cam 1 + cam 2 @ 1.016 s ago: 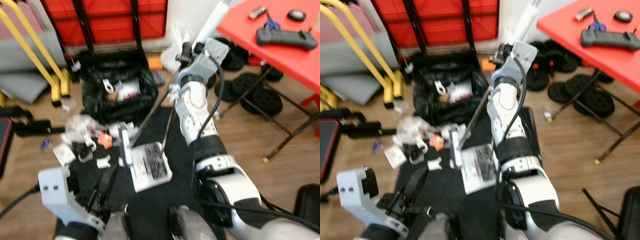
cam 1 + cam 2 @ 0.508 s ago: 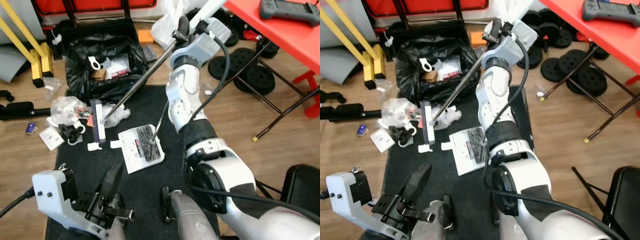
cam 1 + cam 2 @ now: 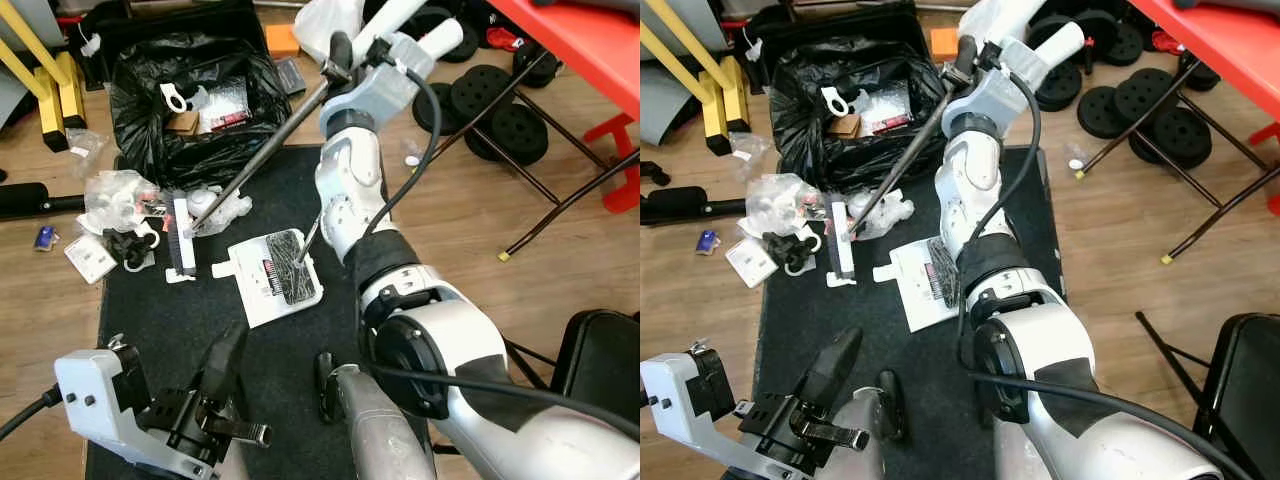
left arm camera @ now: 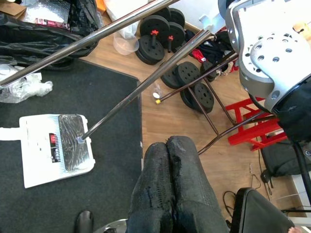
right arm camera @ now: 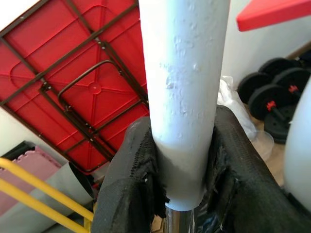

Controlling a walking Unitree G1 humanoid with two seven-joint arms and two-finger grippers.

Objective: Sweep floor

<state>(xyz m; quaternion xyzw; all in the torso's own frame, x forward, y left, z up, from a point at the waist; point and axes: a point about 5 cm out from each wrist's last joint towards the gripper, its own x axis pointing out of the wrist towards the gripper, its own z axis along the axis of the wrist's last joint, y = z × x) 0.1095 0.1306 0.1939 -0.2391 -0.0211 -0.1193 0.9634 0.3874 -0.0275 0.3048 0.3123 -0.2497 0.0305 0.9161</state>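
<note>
Two tools and a spread of litter are what you have to manage here. Largest is the black mat (image 3: 200, 330), with wood floor (image 3: 470, 230) around it; behind its far edge sits an open black rubbish bag (image 3: 190, 110). On the mat lies the white dustpan (image 3: 272, 278), its thin handle leaning up toward the right arm. The broom (image 3: 885, 180) runs from its white grip down a dark pole to the brush head (image 3: 180, 238), which rests at the mat's left side just beside a loose heap of wrappers and scraps (image 3: 120, 215).

Your right gripper (image 5: 177, 160) is clamped around the broom's white grip, fingers pressed to both sides, high above the bag. Your left gripper (image 4: 170, 170) hangs low near the robot's legs with its fingers pressed together, holding nothing.

To do this stroke well, I'd judge you should keep the brush head flat on the floor and draw it from beyond the heap toward the dustpan's mouth in short pulls, so light plastic doesn't skip over the bristles. Watch the mat's edge: scraps on the wood may catch there. Mind the pole doesn't snag the bag's rim.
</note>
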